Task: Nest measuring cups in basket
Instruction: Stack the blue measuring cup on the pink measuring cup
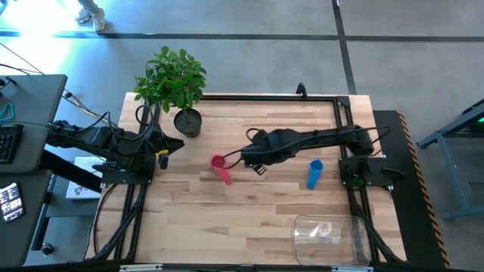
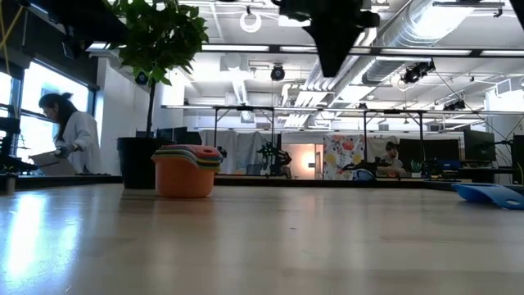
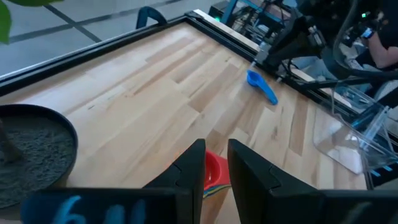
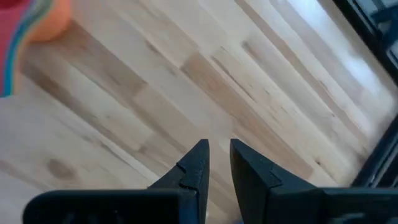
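While outstretched mid-table, right gripper (image 1: 259, 168) narrowly parted beside nested measuring cups (image 1: 220, 167).

Both arms matte black, jointed links with black cables along them. Left tool (image 1: 175, 145) carries a yellow marking; right tool (image 1: 259, 168) all dark, fingers wedge-shaped, tapered.

The left pincer (image 3: 216, 163) has its two dark fingers (image 3: 193, 167) standing a narrow gap apart, empty, over the pale wooden tabletop (image 3: 155, 81). Just beyond the fingertips sits the stack of nested measuring cups (image 3: 214, 174), red on top with coloured rims below. Near the stack, a dark plant pot (image 3: 34, 146) shows its grey soil. Well apart from the stack lies a blue measuring cup (image 3: 261, 86). Past it, the clear basket (image 3: 351, 127) sits by the tabletop's black frame.
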Action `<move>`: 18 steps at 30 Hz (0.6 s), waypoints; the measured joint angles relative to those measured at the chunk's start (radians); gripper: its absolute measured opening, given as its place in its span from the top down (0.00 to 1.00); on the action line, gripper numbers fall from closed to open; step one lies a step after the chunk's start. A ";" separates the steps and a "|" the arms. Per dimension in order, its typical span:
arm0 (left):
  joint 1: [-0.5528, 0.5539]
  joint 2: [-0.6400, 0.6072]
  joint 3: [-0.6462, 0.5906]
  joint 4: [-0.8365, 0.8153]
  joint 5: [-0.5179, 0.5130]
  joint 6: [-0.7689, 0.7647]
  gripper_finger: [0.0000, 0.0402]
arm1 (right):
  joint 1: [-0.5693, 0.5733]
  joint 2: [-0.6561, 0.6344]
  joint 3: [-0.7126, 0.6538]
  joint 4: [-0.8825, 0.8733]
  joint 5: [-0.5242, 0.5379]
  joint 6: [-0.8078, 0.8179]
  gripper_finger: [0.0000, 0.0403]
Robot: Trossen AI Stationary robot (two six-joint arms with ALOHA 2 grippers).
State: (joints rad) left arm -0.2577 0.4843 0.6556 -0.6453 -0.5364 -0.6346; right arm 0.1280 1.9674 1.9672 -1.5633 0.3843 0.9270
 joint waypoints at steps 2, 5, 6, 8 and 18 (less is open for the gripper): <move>0.000 0.000 0.000 0.000 -0.016 0.000 0.86 | -0.005 -0.056 -0.088 0.019 -0.001 0.024 0.86; 0.000 0.000 0.000 0.001 -0.041 0.000 0.86 | -0.004 -0.153 -0.217 0.037 -0.003 0.072 0.86; 0.000 0.000 0.000 0.000 -0.051 0.000 0.86 | -0.004 -0.183 -0.258 0.054 -0.004 0.090 0.86; 0.000 0.000 0.000 0.000 -0.068 0.000 0.86 | -0.004 -0.244 -0.343 0.087 -0.016 0.125 0.86; 0.003 0.000 0.000 0.004 -0.168 0.000 0.86 | -0.004 -0.569 -0.749 0.239 -0.066 0.349 0.86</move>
State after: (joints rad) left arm -0.2546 0.4843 0.6556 -0.6416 -0.7039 -0.6344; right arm 0.1238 1.3984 1.2179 -1.3241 0.3180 1.2758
